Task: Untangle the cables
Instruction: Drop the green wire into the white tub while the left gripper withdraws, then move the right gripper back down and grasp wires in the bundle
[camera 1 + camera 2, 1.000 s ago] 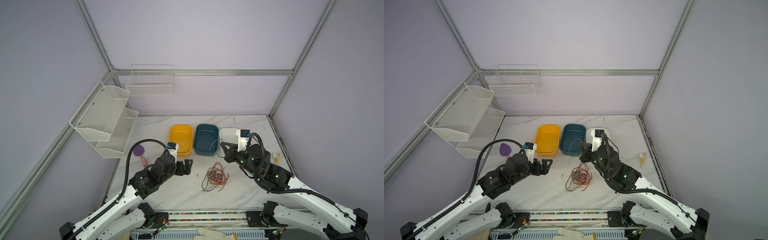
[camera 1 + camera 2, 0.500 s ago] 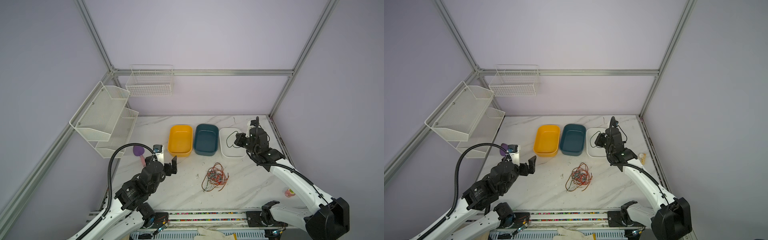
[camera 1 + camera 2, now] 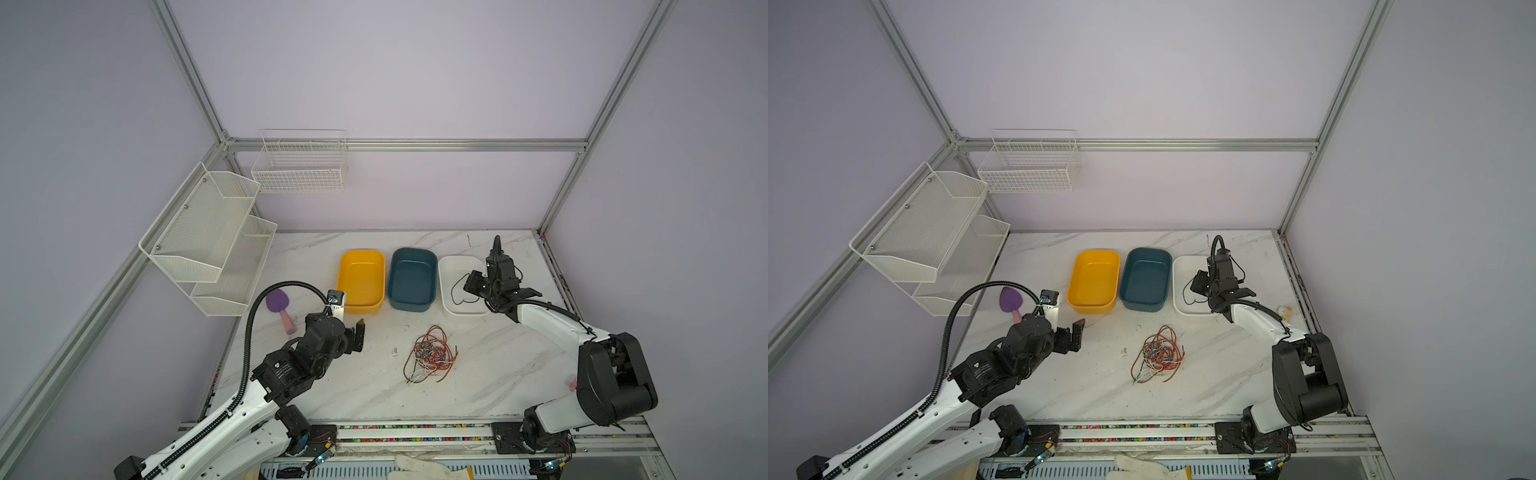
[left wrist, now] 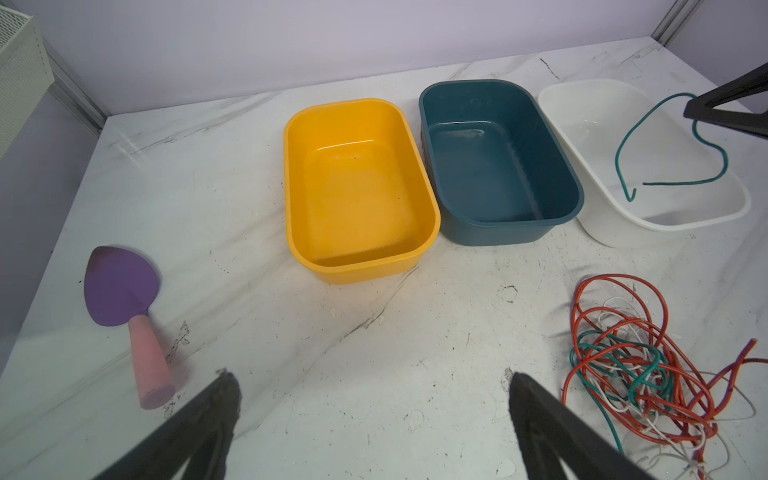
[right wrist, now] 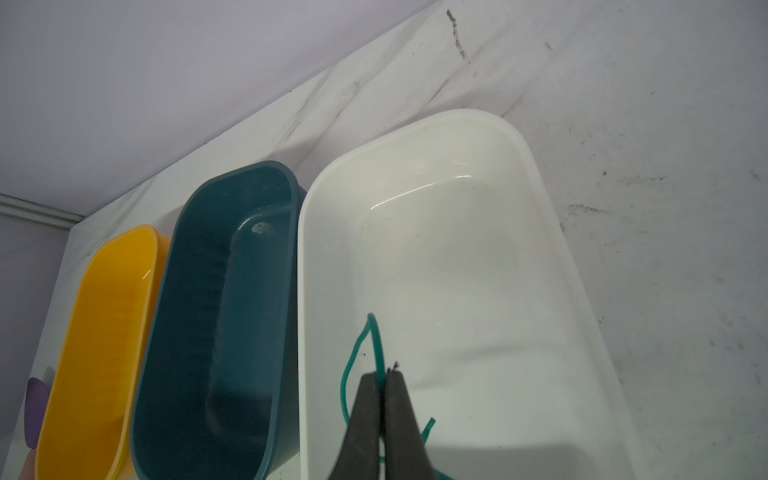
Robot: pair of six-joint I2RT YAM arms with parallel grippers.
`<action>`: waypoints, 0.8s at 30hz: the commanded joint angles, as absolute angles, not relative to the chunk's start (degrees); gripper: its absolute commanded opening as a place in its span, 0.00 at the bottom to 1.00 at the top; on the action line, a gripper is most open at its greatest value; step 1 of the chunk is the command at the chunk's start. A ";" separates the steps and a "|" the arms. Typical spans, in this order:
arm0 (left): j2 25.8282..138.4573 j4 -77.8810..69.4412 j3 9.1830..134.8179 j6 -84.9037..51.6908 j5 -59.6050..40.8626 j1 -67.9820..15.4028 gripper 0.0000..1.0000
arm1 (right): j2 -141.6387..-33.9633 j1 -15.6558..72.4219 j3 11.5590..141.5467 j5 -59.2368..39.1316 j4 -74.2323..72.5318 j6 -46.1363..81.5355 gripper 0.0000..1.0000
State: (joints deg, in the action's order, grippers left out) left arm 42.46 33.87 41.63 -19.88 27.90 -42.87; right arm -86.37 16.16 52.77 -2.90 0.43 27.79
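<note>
Right wrist view: green cable (image 5: 375,332) is pinched by right end effector (image 5: 381,376), above white tray (image 5: 478,158). Left end effector (image 4: 370,376) is splayed, empty, nearer the tangle (image 4: 623,361).

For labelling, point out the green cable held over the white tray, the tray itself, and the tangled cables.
green cable (image 4: 617,160): left wrist view, bend of its loop.
white tray (image 5: 457,249): right wrist view, bare floor.
tangled cables (image 3: 430,354): in a top view, dense middle of the pile.
</note>
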 commanded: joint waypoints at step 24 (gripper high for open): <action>41.65 32.54 41.04 -18.28 26.94 -42.76 1.00 | -76.53 14.54 49.79 -12.13 3.58 24.73 0.52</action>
